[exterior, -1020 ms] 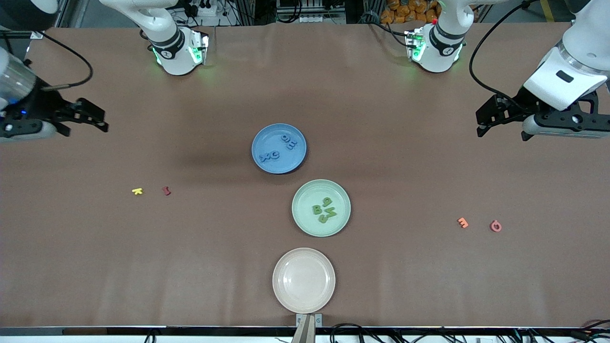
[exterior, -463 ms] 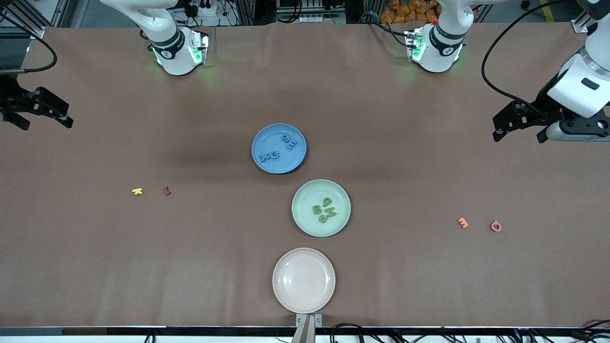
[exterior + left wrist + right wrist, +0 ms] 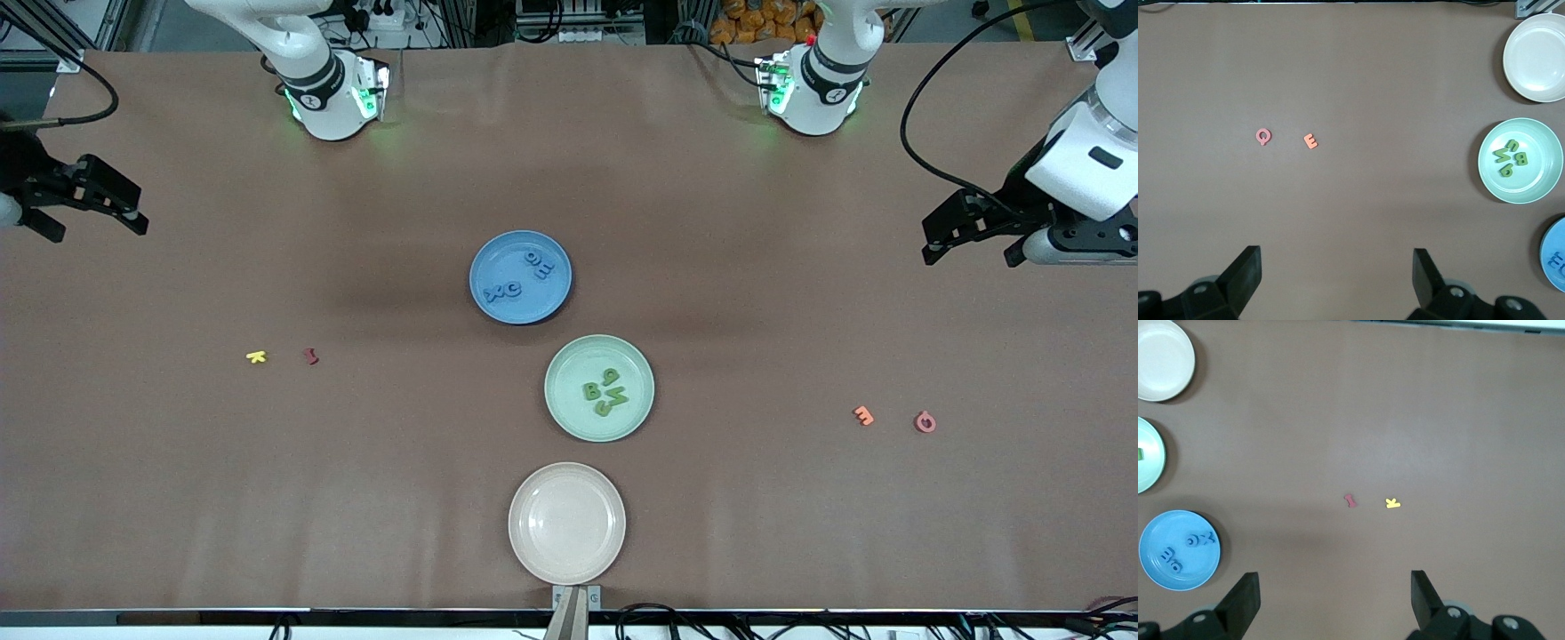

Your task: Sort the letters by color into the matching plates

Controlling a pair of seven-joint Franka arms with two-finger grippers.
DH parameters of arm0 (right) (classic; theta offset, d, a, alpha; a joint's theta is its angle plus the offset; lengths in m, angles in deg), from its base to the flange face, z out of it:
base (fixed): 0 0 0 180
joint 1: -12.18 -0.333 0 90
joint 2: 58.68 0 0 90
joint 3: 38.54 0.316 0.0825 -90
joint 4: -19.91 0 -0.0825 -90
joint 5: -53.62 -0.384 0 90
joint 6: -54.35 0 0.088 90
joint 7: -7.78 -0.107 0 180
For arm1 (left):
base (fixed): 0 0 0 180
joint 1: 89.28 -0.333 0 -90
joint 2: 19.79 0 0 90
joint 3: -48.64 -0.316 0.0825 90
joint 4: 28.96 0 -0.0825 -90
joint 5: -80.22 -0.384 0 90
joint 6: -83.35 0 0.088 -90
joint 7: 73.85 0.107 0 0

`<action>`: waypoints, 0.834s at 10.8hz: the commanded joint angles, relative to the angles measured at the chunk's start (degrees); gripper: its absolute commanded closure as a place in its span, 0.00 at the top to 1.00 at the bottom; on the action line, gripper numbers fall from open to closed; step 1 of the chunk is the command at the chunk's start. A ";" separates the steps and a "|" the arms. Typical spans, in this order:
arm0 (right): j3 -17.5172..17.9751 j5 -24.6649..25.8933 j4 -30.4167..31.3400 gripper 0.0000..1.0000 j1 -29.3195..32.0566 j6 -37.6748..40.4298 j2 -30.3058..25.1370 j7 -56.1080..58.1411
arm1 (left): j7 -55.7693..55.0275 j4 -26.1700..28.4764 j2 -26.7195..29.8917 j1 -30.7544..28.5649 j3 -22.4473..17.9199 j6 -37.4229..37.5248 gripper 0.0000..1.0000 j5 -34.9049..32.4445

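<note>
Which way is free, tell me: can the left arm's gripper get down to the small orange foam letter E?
Probably yes. The left gripper hangs open over bare table, and the orange foam E lies flat, apart from the pink foam Q beside it.

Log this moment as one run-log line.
round blue plate: blue foam letters inside | round mint-green plate: green foam letters inside | left tool: open, empty | right tool: open, empty

Right wrist view: green plate (image 3: 1150,457) cut by frame edge, approx half showing; one green letter (image 3: 1140,454) barely peeks in, shape unreadable. Left wrist view: blue plate (image 3: 1555,255) clipped at lower right edge. Front view: red piece (image 3: 309,356) too small, maybe an I.
</note>
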 commanded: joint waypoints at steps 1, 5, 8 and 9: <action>-3.42 -1.31 -3.64 1.00 -2.86 0.49 1.60 -0.20 | -0.50 0.23 0.39 -0.21 0.06 0.15 1.00 0.94; -7.15 -5.89 -3.46 1.00 -3.84 5.06 1.60 1.21 | 0.02 0.23 0.38 -0.56 0.06 0.15 1.00 1.03; -7.23 -5.36 -3.37 1.00 -3.66 5.15 1.60 4.46 | 0.11 0.23 0.38 -0.65 0.06 0.15 1.00 1.03; -7.23 -4.49 -3.37 1.00 -3.66 5.15 1.69 4.46 | 0.11 0.23 0.30 -0.65 0.06 0.15 1.00 1.03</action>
